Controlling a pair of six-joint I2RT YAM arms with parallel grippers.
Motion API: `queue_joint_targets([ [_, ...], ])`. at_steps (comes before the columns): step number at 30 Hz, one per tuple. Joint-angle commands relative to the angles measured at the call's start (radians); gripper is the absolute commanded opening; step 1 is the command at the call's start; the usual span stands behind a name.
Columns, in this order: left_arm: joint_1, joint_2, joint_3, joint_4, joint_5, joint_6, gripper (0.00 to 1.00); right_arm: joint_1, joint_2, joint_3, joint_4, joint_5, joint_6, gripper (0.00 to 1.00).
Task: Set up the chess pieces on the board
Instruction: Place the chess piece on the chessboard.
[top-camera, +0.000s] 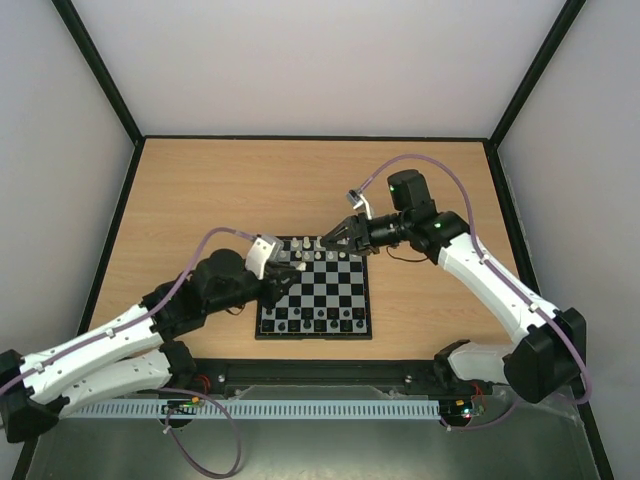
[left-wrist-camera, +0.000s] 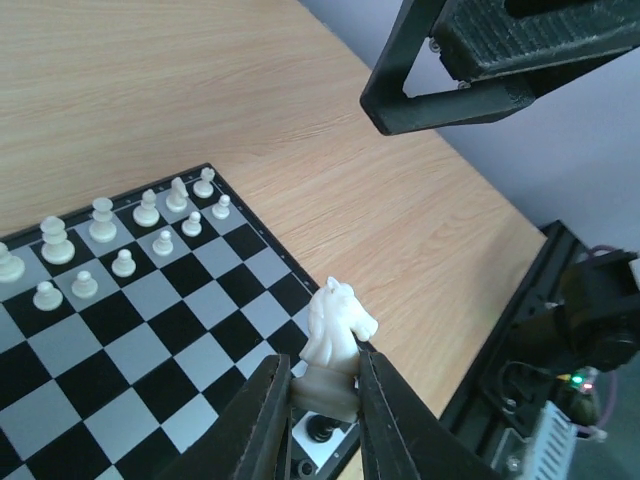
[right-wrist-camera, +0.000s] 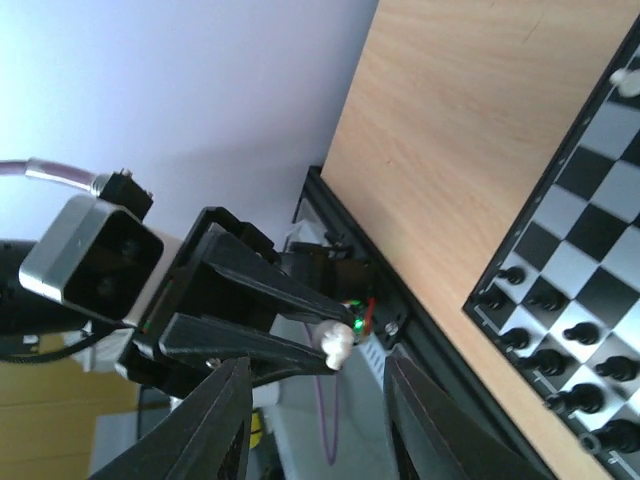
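1. L hand (left-wrist-camera: 325, 392) is clamped on a white knight (left-wrist-camera: 338, 322), gripping it at the base. It's upright, head above the fingertips.
2. Knight is held up off the board (top-camera: 345, 300), over its left part in top view.
3. R hand (top-camera: 330, 241) is open w/ nothing betw. its fingers. It hovers at board's far edge, near L hand.
4. Other white chess pieces (left-wrist-camera: 100, 225) stand in the 2 far rows; black pieces (right-wrist-camera: 560, 340) along near edge.
5. Board lies flat on wooden bench (top-camera: 220, 190).
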Motion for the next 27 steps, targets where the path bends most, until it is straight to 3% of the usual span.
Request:
queue_joint_targets([
  [1,-0.143,0.038,0.074,-0.051,-0.315,0.035,0.17,-0.006,0.018,0.021,-0.028,-0.147,0.042,0.38],
  [5,-0.230,0.100,0.115,-0.066,-0.437,0.041,0.16,-0.006,0.023,0.007,-0.077,-0.143,0.010,0.38],
  [10,-0.270,0.144,0.134,-0.054,-0.479,0.051,0.16,-0.004,0.016,-0.046,-0.063,-0.145,0.010,0.38],
  [27,-0.271,0.223,0.162,0.014,-0.422,0.089,0.16,0.016,0.009,-0.122,-0.001,-0.153,0.026,0.35],
])
